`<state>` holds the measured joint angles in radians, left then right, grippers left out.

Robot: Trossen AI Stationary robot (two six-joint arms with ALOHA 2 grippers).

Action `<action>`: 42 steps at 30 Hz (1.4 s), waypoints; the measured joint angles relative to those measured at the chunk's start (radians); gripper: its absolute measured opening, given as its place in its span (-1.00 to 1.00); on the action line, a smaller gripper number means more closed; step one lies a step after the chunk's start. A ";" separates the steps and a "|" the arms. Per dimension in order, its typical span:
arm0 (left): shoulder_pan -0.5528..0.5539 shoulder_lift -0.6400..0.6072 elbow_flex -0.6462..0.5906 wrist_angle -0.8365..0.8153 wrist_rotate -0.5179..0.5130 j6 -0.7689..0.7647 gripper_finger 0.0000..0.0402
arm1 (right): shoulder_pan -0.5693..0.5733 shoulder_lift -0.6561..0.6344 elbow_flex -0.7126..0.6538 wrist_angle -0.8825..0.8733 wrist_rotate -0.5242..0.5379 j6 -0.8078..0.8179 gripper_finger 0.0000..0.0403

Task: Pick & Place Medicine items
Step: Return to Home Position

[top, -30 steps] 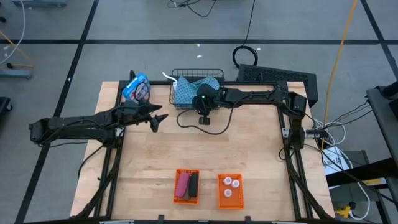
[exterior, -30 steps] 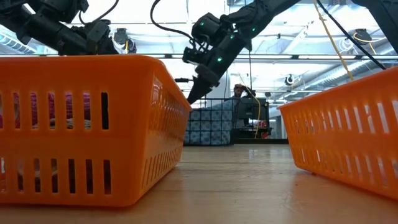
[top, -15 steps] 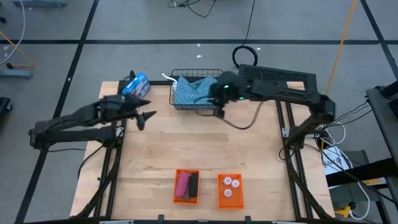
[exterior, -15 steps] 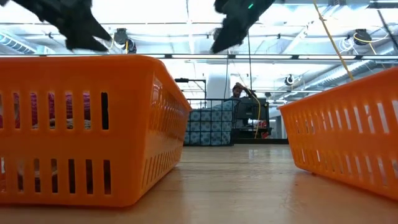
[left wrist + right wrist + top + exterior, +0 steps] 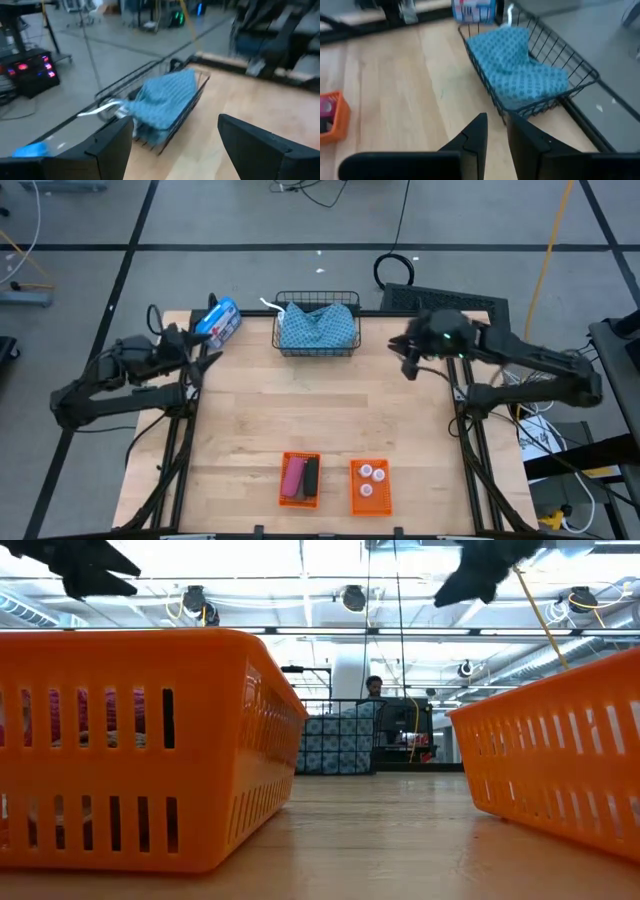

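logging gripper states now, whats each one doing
left gripper: open, holding nothing, at the table's left edge.
right gripper: fingers nearly together, nothing between them, near the table's right edge.

Both arms pulled back from the wire basket (image 5: 316,325) toward their own sides of the table. The left gripper (image 5: 205,362), jaws apart, retreated to the table's left edge. The right gripper (image 5: 408,366), fingers nearly together, swung to the right edge.

Wooden table (image 5: 250,430), two orange baskets (image 5: 300,479), wire basket (image 5: 317,325), blue-and-white package (image 5: 219,320)
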<state>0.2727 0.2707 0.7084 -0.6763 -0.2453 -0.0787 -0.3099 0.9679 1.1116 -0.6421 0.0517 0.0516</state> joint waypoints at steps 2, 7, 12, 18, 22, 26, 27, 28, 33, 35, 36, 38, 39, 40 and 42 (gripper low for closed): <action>0.000 -0.030 -0.046 0.074 0.019 -0.010 0.50 | 0.000 -0.091 -0.111 0.102 0.002 0.004 -0.67; 0.000 -0.076 -0.204 0.286 0.099 -0.010 0.50 | -0.001 -0.266 -0.338 0.347 0.001 0.046 -0.67; 0.000 -0.118 -0.342 0.397 0.156 -0.046 0.50 | -0.004 -0.355 -0.450 0.421 0.004 0.062 -0.67; 0.000 -0.247 -0.433 0.389 0.167 -0.093 0.50 | 0.007 -0.485 -0.542 0.468 0.005 0.071 -0.67; -0.002 -0.265 -0.462 0.378 0.168 -0.108 0.50 | 0.014 -0.607 -0.637 0.545 0.080 0.079 -0.67; -0.005 -0.266 -0.464 0.405 0.167 -0.099 0.50 | 0.018 -0.695 -0.744 0.654 0.153 0.077 -0.67; -0.005 -0.265 -0.470 0.403 0.167 -0.100 0.50 | 0.018 -0.709 -0.769 0.686 0.161 0.076 -0.67; -0.005 -0.264 -0.474 0.405 0.168 -0.100 0.50 | 0.018 -0.722 -0.792 0.715 0.162 0.074 -0.67; -0.005 -0.265 -0.541 0.522 0.171 -0.107 0.50 | 0.018 -0.750 -0.889 0.801 0.158 0.065 -0.67; -0.005 -0.264 -0.576 0.570 0.187 -0.107 0.50 | 0.018 -0.752 -0.910 0.816 0.161 0.065 -0.67; -0.005 -0.265 -0.586 0.597 0.194 -0.107 0.50 | 0.018 -0.753 -0.918 0.818 0.160 0.064 -0.67; -0.005 -0.265 -0.603 0.613 0.200 -0.107 0.50 | 0.018 -0.752 -0.931 0.817 0.158 0.065 -0.67; -0.005 -0.265 -0.610 0.604 0.200 -0.108 0.50 | 0.018 -0.752 -0.936 0.818 0.158 0.065 -0.67; -0.005 -0.264 -0.615 0.602 0.201 -0.108 0.50 | 0.018 -0.752 -0.941 0.819 0.158 0.065 -0.67; -0.005 -0.265 -0.619 0.610 0.200 -0.106 0.50 | 0.018 -0.752 -0.954 0.821 0.158 0.064 -0.67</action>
<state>0.2680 0.0059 0.0895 -0.0666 -0.0448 -0.1850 -0.2924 0.2157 0.1579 0.1794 0.2092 0.1159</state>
